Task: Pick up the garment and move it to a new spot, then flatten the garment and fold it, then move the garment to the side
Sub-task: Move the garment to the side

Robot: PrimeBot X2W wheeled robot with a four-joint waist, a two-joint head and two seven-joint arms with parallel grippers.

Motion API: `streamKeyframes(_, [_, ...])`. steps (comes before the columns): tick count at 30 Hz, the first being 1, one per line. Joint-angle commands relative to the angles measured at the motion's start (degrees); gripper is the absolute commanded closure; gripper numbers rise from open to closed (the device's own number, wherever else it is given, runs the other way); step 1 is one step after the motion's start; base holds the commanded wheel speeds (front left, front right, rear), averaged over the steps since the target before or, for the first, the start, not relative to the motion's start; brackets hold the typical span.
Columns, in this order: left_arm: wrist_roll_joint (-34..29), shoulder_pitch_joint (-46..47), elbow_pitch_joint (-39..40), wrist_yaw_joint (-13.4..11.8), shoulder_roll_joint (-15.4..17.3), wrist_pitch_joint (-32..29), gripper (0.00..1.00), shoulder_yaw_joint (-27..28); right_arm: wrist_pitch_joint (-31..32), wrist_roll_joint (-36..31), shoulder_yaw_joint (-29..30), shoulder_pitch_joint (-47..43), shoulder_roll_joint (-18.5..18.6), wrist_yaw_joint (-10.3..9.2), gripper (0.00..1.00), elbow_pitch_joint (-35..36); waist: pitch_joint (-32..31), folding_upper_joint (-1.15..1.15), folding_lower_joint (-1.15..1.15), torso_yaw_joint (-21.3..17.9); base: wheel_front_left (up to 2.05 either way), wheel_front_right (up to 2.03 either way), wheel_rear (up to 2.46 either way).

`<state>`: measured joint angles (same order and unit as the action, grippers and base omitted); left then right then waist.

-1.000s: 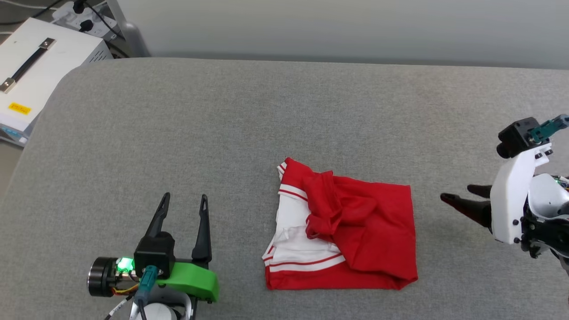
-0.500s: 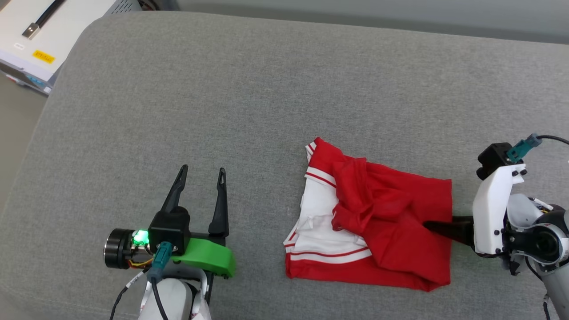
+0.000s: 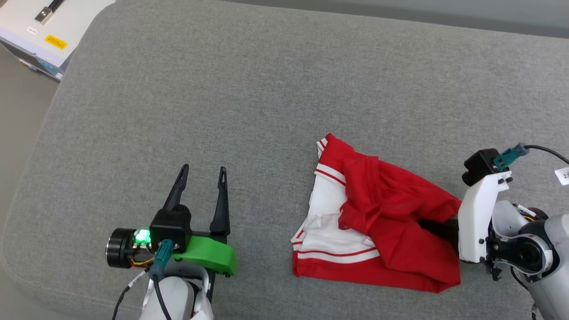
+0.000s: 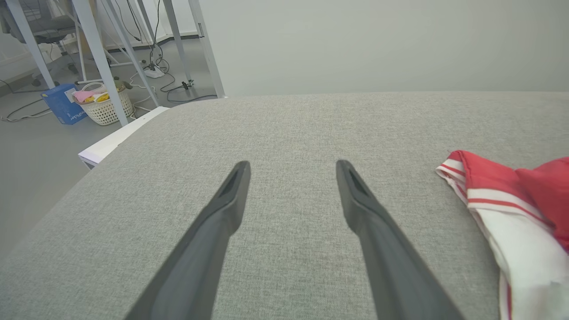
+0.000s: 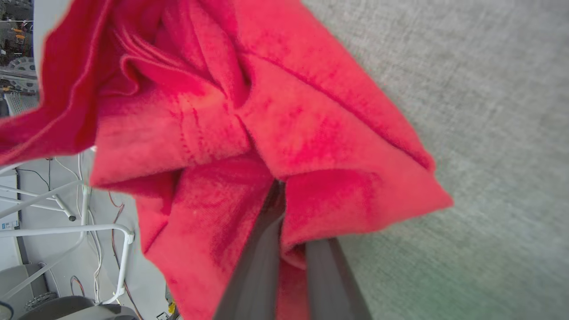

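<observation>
Gripping a bunched fold at the edge of the garment [image 3: 391,209] farthest from the left pincer [image 3: 203,169], the right pincer [image 3: 438,227] has its two dark fingers pressed together with red cloth caught between them. The left pincer is spread wide and holds nothing. The garment lies crumpled on the grey fabric-covered tabletop [image 3: 249,89], well apart from the left pincer on its right side, with the white striped sleeve turned toward it.

The hold looks shallow and takes only one edge. If the lift comes fast, the fold could slide out of the fingers. If only the top layer is caught, the rest may trail and drag across the rough tabletop, landing more twisted than it is now. Hanging from a single point, the shirt would also swing and may drop in a heap, which would make flattening harder.

For writing, a white case [image 3: 40,22] far ahead and left of the left pincer carries a yellow label [image 3: 56,42], too small to read. No print can be read on the cloth as it lies.
</observation>
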<state>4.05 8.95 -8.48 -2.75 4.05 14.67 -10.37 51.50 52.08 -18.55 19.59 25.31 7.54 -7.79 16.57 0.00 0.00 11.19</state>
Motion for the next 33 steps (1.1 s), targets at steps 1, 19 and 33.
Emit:
streamKeyframes(1, [-0.63, 0.6, -0.12, 0.23, -0.26, 0.33, 0.0, 0.34, -0.66, 0.39, -1.25, -0.76, 0.07, -0.05, 1.0, 0.25, -1.04, 0.0, 0.0, -0.53, 0.0, 0.0, 0.0])
streamKeyframes(19, [-1.35, -3.18, 1.54, 0.07, 0.84, 0.33, 0.0, 2.83, -1.42, 0.53, -10.06, 7.4, 15.28, -0.05, 1.0, 14.61, -4.44, 0.0, 0.0, -14.36, 0.0, 0.0, 0.0])
streamKeyframes(33, [-3.47, 3.08, 7.34, 0.42, 4.95, 0.33, 0.0, 4.1, -6.28, -5.89, -4.9, 15.31, 27.89, -0.05, 1.0, 2.01, 8.84, 0.0, 0.0, -20.38, 0.0, 0.0, 0.0])
